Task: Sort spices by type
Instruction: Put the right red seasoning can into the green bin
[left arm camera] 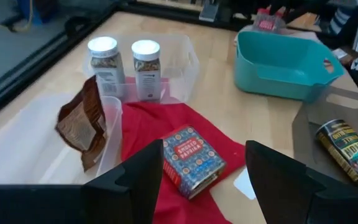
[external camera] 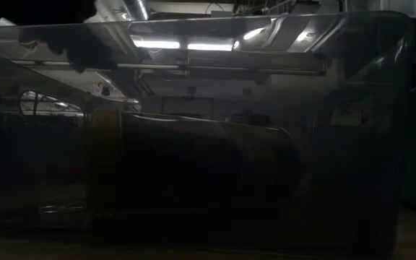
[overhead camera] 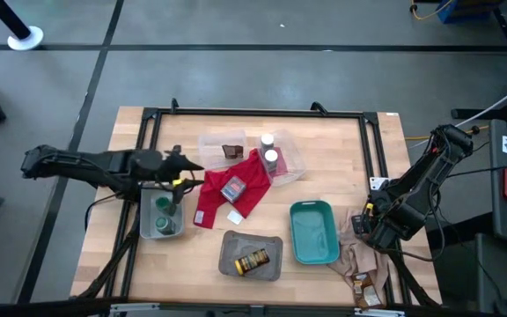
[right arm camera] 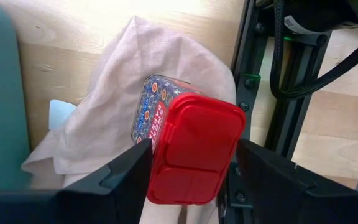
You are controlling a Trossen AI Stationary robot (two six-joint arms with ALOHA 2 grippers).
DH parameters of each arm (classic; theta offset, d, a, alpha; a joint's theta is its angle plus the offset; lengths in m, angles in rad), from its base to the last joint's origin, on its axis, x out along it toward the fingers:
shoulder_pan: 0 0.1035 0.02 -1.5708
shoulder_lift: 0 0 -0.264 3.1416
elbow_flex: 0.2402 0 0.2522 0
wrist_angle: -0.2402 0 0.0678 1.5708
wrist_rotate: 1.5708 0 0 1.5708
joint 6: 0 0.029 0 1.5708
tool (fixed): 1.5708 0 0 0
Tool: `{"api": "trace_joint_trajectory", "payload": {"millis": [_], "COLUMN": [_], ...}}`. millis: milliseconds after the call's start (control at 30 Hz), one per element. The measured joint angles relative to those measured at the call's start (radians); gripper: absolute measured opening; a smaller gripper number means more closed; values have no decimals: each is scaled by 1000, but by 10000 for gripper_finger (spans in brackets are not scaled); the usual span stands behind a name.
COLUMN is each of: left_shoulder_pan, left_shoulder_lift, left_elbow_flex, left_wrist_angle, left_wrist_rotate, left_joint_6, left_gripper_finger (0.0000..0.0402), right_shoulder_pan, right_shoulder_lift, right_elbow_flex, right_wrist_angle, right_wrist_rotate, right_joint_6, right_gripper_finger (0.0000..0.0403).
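My left gripper (overhead camera: 192, 172) is open and empty above the red cloth's (overhead camera: 236, 198) left side. A red tin (left arm camera: 191, 162) lies on that cloth ahead of its fingers. Two white-capped bottles (overhead camera: 268, 150) stand in a clear tray (overhead camera: 289, 163), and a dark brown packet (overhead camera: 231, 151) leans in the clear tray beside it. Green-lidded jars (overhead camera: 164, 216) sit in a grey tray below the left arm. A yellow-labelled jar (overhead camera: 253, 261) lies in another grey tray. My right gripper (overhead camera: 370, 220) is shut on a second red tin (right arm camera: 191, 149) over the beige cloth (right arm camera: 98, 112). My right gripper pinches the red tin by its two broad sides at the red-lidded end (right arm camera: 157, 155), one finger on each side. The red lid faces the wrist camera and the patterned body (right arm camera: 154, 102) points away, toward the beige cloth. Whether the far end touches the cloth, I cannot tell.
A teal tray (overhead camera: 313, 231) stands between the grey tray and the beige cloth. A small packet (overhead camera: 363, 286) lies at the table's near right corner. A black frame rail (right arm camera: 291, 93) runs close beside my right gripper. The low view shows a see-through tray wall with the lying jar dark behind it.
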Motion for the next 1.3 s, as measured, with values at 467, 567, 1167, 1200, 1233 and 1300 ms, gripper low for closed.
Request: {"api": "trace_joint_trajectory", "payload": {"millis": [467,567,1167,1200,1233,1300], "left_shoulder_pan": [-22,-22,-22,-22,-22,-22], "left_shoulder_lift": [-451,-532,-624,-624,-624,-624], "left_elbow_flex": [-245,-272,-285,-285,-285,-285], "left_wrist_angle": [58,55,-152,-152,-155,-168], "left_wrist_rotate": [-7,-7,-8,-8,-7,-7], "left_joint_6": [109,131,-26,-39,-48,-53], "left_gripper_finger": [210,210,210,210,210,210], "right_shoulder_pan": [0,0,0,0,0,0], "right_shoulder_lift": [0,0,1,1,1,1], "right_elbow_flex": [0,0,0,0,0,0], "right_wrist_angle": [4,4,34,35,34,35], "right_wrist_rotate": [1,1,1,1,1,1], "right_joint_6": [0,0,-23,-23,-23,-23], "right_gripper_finger": [234,234,234,234,234,234]}}
